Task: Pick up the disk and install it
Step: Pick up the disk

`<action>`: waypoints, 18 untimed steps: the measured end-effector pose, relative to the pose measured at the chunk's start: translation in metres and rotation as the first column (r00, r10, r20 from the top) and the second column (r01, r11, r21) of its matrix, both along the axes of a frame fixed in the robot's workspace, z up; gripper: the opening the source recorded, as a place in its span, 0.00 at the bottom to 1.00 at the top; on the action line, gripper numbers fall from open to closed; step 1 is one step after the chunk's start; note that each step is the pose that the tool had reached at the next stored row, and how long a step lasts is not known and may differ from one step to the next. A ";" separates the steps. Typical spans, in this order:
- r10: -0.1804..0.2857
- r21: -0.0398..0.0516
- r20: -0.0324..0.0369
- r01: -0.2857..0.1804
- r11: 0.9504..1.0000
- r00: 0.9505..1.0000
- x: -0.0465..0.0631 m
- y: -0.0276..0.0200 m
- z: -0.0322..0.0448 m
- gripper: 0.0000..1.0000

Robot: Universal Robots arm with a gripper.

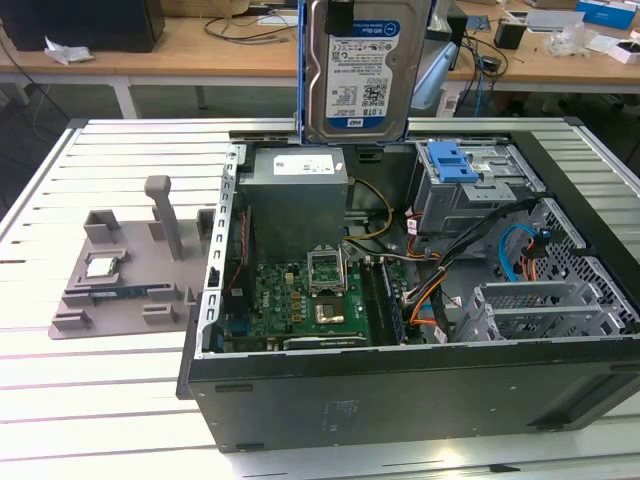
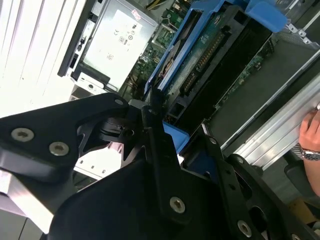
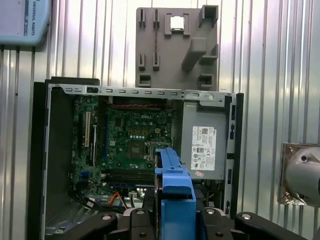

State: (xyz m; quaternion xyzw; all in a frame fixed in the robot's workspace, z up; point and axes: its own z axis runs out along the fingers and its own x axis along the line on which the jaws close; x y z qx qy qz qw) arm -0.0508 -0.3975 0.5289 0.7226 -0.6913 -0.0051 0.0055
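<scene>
Both jaws clench the disk [image 1: 355, 75], upright above the case [image 1: 400, 400], long axis vertical, label facing the exterior view.

Grips the disk [image 2: 202, 62] in the black gripper [image 2: 172, 131], jaws pinched on its blue carrier [image 2: 192, 25], green circuit board [image 2: 220, 37] showing; looks past it to a silver power supply [image 2: 117, 37], with a person's hand [image 2: 312, 127] wearing a wristwatch [image 2: 310, 154] by the slatted table [image 2: 272, 132]

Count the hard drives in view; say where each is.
1. The disk is held upright by the gripper above the open computer case; others may be hidden in the drive cage.
</scene>
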 end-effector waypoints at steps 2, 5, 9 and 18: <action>0.000 0.000 0.000 0.000 1.000 1.000 0.000 -0.0024 0.0000 0.37; 0.000 0.000 0.000 0.000 1.000 1.000 0.000 -0.0054 0.0000 0.37; 0.000 0.000 0.000 0.000 1.000 1.000 0.000 -0.0097 0.0000 0.37; 0.000 -0.001 0.000 0.000 1.000 1.000 0.000 -0.0177 0.0000 0.37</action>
